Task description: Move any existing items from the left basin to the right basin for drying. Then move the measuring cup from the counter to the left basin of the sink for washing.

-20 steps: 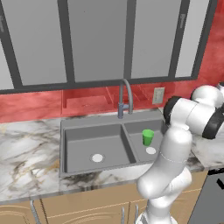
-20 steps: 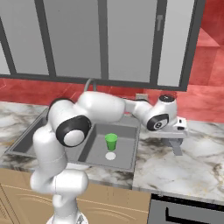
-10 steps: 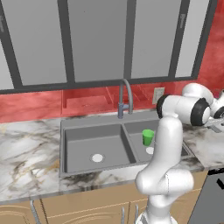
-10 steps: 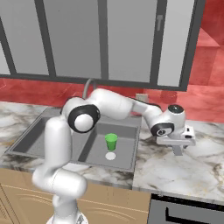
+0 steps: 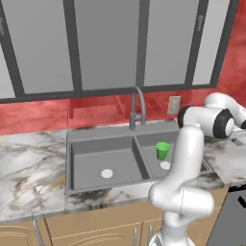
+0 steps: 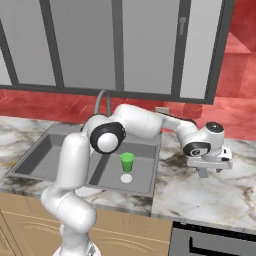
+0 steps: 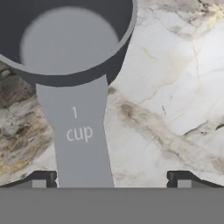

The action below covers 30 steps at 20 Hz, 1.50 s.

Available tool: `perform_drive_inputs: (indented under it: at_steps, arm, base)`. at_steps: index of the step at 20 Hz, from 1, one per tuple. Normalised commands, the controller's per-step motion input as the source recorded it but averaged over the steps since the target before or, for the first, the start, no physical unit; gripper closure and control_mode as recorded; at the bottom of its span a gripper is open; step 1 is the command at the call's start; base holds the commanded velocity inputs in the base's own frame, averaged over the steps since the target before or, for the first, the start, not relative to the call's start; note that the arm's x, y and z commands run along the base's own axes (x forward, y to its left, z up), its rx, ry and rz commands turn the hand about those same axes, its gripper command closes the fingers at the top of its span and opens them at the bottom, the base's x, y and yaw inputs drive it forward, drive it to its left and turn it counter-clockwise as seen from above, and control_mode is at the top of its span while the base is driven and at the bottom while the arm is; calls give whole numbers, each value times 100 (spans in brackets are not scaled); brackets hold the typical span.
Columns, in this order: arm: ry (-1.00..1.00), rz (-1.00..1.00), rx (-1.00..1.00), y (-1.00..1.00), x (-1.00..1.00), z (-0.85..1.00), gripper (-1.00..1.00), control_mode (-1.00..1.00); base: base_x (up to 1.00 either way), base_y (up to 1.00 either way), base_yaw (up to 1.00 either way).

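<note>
The white arm reaches out to the right of the dark grey double-basin sink (image 6: 75,150), its two-finger gripper (image 6: 209,167) low over the white and grey veined marble counter (image 6: 200,192). Its jaws stand wide apart, holding nothing. Beneath it, on the counter, sits the squat dull grey measuring cup (image 7: 65,39), flat handle marked "1 cup" running between the dark fingertips (image 7: 43,178). A small bright green cup (image 6: 127,161) stands upright in the narrower right basin (image 6: 142,172); the wider left basin (image 5: 91,161) lies beside it.
</note>
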Motion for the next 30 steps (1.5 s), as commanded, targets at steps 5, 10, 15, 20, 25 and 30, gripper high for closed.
perform_drive_inputs:
  at_steps: [5,10,15,20,25,30]
  arm:
    - [0,0,0,0,6,-38,-100,-100]
    - [0,0,0,0,9,-31,-100,-100]
    - [0,0,0,1,5,-12,-100,-100]
    - [0,0,0,17,0,0,-100,-100]
    - [1,0,0,33,2,0,-100,-100]
    - [1,0,0,25,1,0,-100,-100]
  base:
    - [0,0,0]
    - [0,0,0]
    - [0,0,0]
    - [0,0,0]
    - [0,0,0]
    - [0,0,0]
